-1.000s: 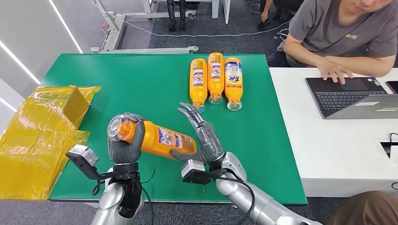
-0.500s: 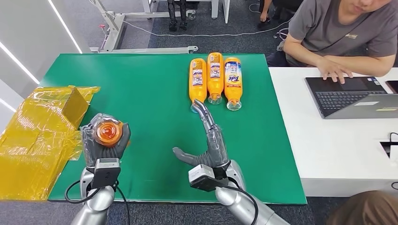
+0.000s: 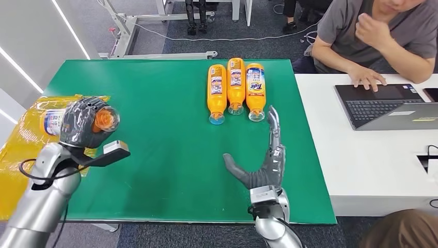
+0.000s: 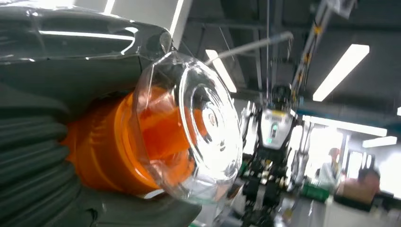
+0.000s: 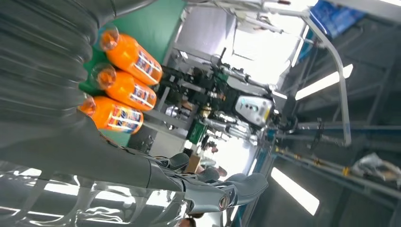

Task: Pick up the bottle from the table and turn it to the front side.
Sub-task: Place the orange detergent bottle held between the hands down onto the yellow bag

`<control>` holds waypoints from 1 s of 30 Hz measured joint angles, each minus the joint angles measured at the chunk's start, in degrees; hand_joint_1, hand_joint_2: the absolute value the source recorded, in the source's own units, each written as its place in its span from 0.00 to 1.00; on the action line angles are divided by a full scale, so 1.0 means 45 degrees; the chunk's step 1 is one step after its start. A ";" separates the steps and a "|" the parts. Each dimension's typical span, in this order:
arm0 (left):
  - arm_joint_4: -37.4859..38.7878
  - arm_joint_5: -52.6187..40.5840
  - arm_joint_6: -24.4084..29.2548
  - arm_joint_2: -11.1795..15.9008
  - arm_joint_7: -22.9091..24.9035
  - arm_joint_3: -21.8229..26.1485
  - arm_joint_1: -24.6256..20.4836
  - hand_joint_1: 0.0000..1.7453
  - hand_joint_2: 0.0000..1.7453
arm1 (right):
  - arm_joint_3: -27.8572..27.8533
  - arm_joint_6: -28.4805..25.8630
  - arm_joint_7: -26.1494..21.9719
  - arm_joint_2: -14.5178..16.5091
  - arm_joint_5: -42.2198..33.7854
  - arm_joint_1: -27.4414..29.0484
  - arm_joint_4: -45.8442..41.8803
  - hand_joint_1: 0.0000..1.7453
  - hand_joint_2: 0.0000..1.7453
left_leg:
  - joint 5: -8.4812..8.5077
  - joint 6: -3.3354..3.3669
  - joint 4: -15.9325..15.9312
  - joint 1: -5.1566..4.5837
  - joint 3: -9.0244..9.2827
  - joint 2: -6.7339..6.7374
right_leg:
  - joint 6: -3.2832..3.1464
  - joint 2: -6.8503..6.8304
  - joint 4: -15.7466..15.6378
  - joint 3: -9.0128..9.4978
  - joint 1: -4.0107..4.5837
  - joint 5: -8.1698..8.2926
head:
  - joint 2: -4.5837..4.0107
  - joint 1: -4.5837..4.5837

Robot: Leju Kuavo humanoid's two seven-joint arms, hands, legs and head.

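Observation:
My left hand (image 3: pixel 82 123) grips an orange bottle (image 3: pixel 56 120) with a clear cap, held above the table's left edge over the yellow wrapping. The cap end (image 4: pixel 189 127) faces the left wrist camera, with my fingers (image 4: pixel 38 156) wrapped round the neck. My right hand (image 3: pixel 263 163) stands open over the green table (image 3: pixel 155 103), fingers straight and pointing away from me, holding nothing. Three orange bottles (image 3: pixel 236 85) lie side by side at the far middle of the table, caps toward me; the right wrist view shows the three bottles (image 5: pixel 125 82) too.
A crumpled yellow plastic-wrapped box (image 3: pixel 31 155) sits at the table's left edge. A white desk (image 3: pixel 372 165) on the right holds a laptop (image 3: pixel 382 106), with a person (image 3: pixel 382 36) seated behind it. Metal frame legs (image 3: pixel 129 31) stand beyond the table.
My left hand carried the bottle leftward from the table's front to above the yellow wrapping. My right hand stayed open and drew right and up. The person raised one hand.

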 joint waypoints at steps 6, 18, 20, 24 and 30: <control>0.2539 -0.0407 -0.2214 0.1110 -0.0464 -0.1621 -0.2095 1.00 1.00 | -0.0387 0.0016 0.0000 -0.0035 -0.0176 0.0256 -0.1060 0.00 1.00 | 0.0002 -0.0003 0.0002 -0.0002 0.0000 0.0025 | -0.0007 0.0028 0.0001 -0.0006 -0.0002 0.0007 | 0.0000 0.0002; 0.6153 -0.0182 -0.4586 0.1705 -0.0703 -0.4091 -0.4294 1.00 1.00 | -0.0460 0.0024 0.0000 -0.0123 -0.0317 0.0277 -0.1749 0.00 1.00 | 0.0001 -0.0004 0.0000 -0.0003 -0.0006 0.0026 | -0.0008 0.0029 0.0002 -0.0011 -0.0002 0.0007 | 0.0000 0.0004; 0.6697 -0.0190 -0.4995 0.1716 -0.0641 -0.4373 -0.4578 1.00 1.00 | -0.0460 0.0024 0.0000 -0.0134 -0.0357 0.0279 -0.1783 0.00 1.00 | 0.0002 -0.0005 0.0000 -0.0003 -0.0005 0.0027 | -0.0009 0.0030 0.0003 -0.0010 -0.0002 0.0008 | 0.0000 0.0001; 0.7485 -0.0168 -0.5181 0.1751 -0.0559 -0.4693 -0.4799 1.00 1.00 | -0.0460 0.0024 0.0000 -0.0154 -0.0378 0.0285 -0.1818 0.00 1.00 | 0.0005 -0.0007 -0.0001 -0.0002 -0.0005 0.0022 | -0.0012 0.0024 0.0008 -0.0007 -0.0002 0.0010 | 0.0000 0.0004; 0.8184 0.0157 -0.5431 0.2305 -0.0652 -0.5043 -0.4738 1.00 1.00 | -0.0451 0.0025 0.0000 -0.0155 -0.0639 0.0202 -0.1810 0.00 1.00 | 0.0005 -0.0009 -0.0003 0.0002 -0.0008 0.0036 | -0.0014 0.0042 0.0015 -0.0014 -0.0001 0.0010 | 0.0000 0.0002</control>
